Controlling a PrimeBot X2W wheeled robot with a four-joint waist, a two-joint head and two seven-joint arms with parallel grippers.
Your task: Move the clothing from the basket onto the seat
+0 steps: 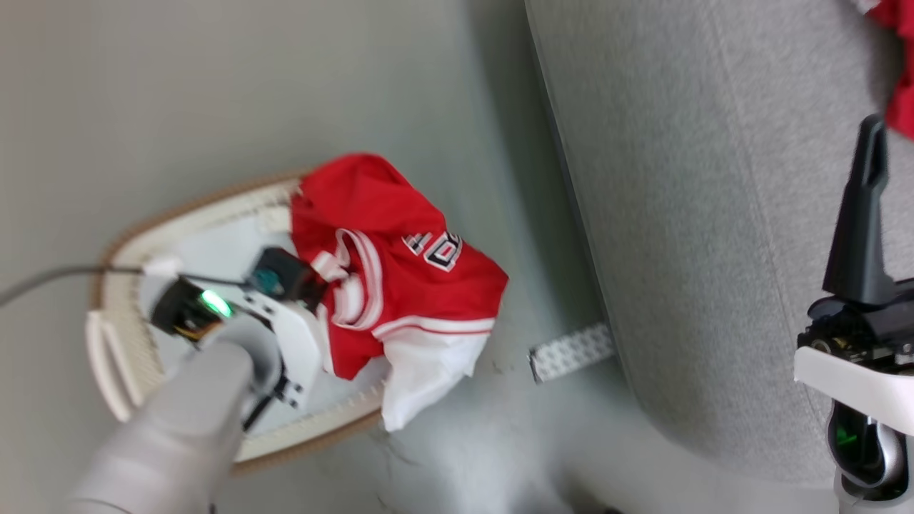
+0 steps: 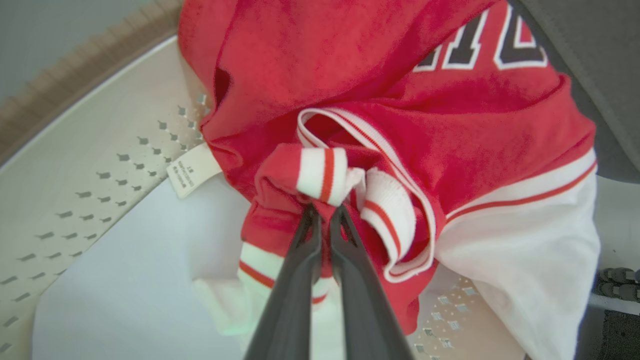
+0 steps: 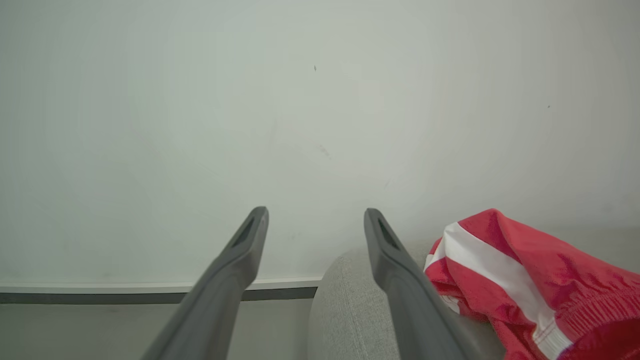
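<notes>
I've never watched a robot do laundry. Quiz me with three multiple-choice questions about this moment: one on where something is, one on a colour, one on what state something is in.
1. Where is the jersey with the dark lettering?
A) in the basket, spilling over its rim
B) hung on a hook
C) folded on a shelf

2. What colour is the basket's rim band?
A) blue
B) brown
C) black

3. How do the left fingers stand?
A) wide apart in the air
B) closed on the jersey's striped trim
C) flat on the floor

Answers:
1 A: in the head view the jersey drapes from inside the basket out over the rim.
2 B: a brown band edges the white basket.
3 B: in the left wrist view the fingers meet on the red-and-white trim.
</notes>
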